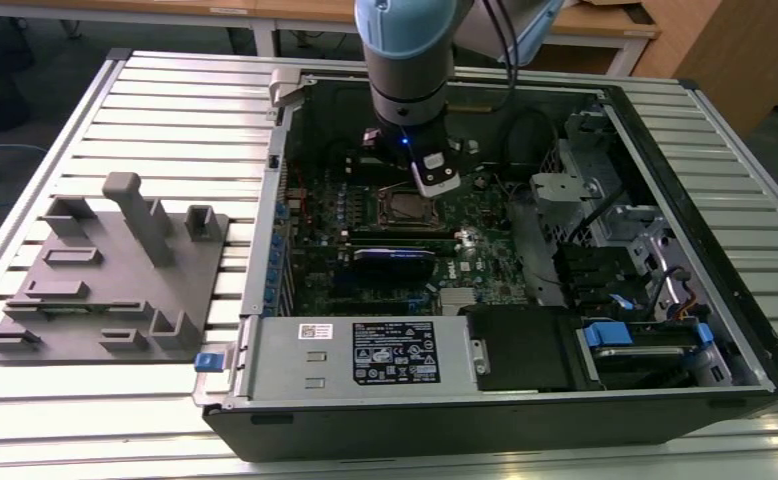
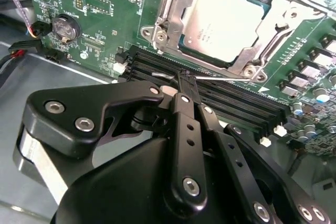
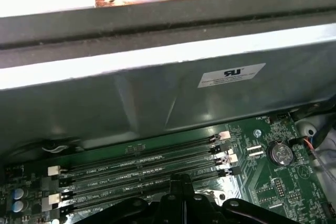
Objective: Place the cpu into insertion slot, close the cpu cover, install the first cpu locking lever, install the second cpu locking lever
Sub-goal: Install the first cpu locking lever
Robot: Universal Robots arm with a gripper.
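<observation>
Hand [image 1: 439, 186] low inside the open computer case [image 1: 496, 420], hanging from the arm [image 1: 409, 60] at a tilt over the board.

Exterior view:
- Insertion slot [image 1: 407, 207] close beside the hand, toward the exterior view's front.
- Case lies on its side on the slatted surface [image 1: 162, 110]. Board faces up, which I judge is what lets the arm reach in from above.
- Grey fixture block [image 1: 109, 270] well apart from the hand, out on the surface.

Second wrist view:
- Fingers [image 2: 185, 108] drawn together to a narrow tip, no gap seen between them, nothing bulky held.
- Tip sits over the memory slots [image 2: 231, 103], just short of the socket.
- Beyond the tip, the cpu [image 2: 228, 22] is seated flat in the slot, grey top up.
- The cpu cover [image 2: 184, 9] lies down around it, with the chip showing through the window. Judged to be there to pin the chip in place.
- A thin bright rod, taken for a locking lever [image 2: 231, 78], crosses right at the tip. Cannot tell whether the tip touches it.
- The narrow tip reads as suited to pressing or hooking so thin a part.

First wrist view:
- Memory slots run across just ahead of the hand.
- Grey case wall [image 3: 157, 103] stands beyond them.
- Coin battery [image 3: 280, 153] off to one side, near the hand but apart from it.
</observation>
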